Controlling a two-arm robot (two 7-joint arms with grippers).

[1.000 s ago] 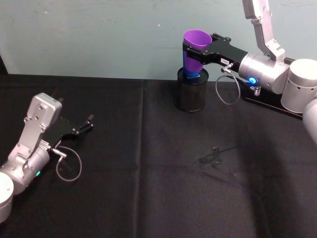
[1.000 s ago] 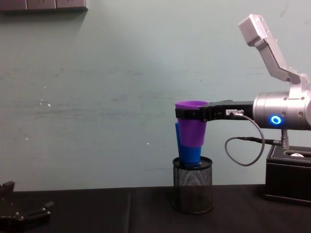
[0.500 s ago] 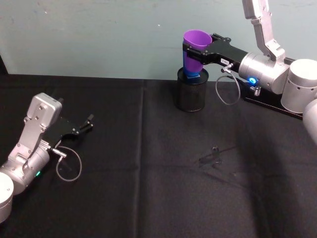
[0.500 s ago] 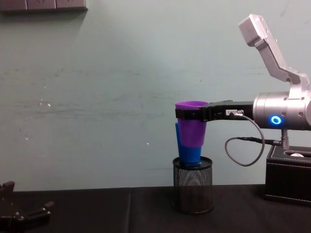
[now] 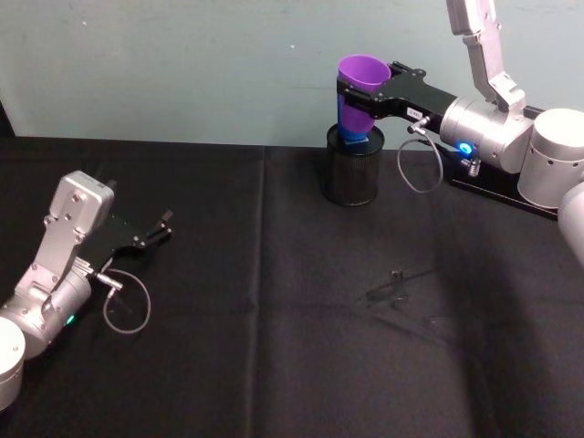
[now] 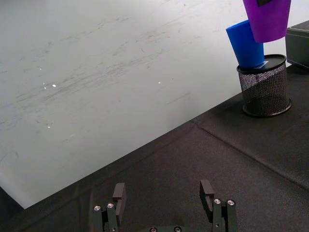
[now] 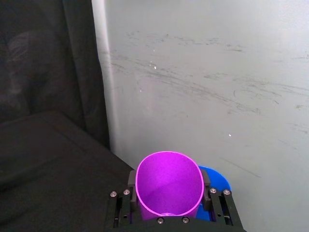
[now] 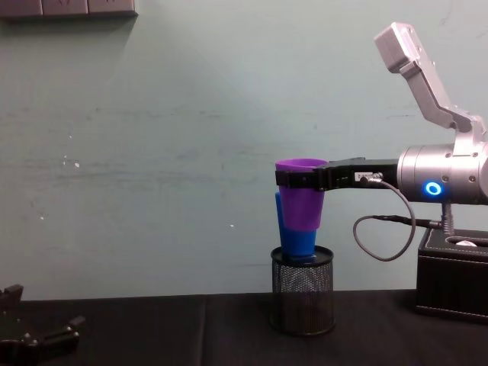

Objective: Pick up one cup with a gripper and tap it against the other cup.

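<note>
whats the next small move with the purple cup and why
Probably a short sideways nudge: the right gripper, shut on the purple cup, holds it raised close beside the blue cup standing on the mesh holder; contact isn't clear. Left gripper is held open above the table.

I see a purple cup point(image 5: 362, 71), a bright blue cup point(image 6: 246, 43), a black wire-mesh holder point(image 5: 352, 173), a black tablecloth point(image 5: 274, 347), a scuffed pale green wall point(image 8: 152, 152) and a blue ring light point(image 8: 433, 188) on a silver arm point(image 8: 461, 169).
</note>
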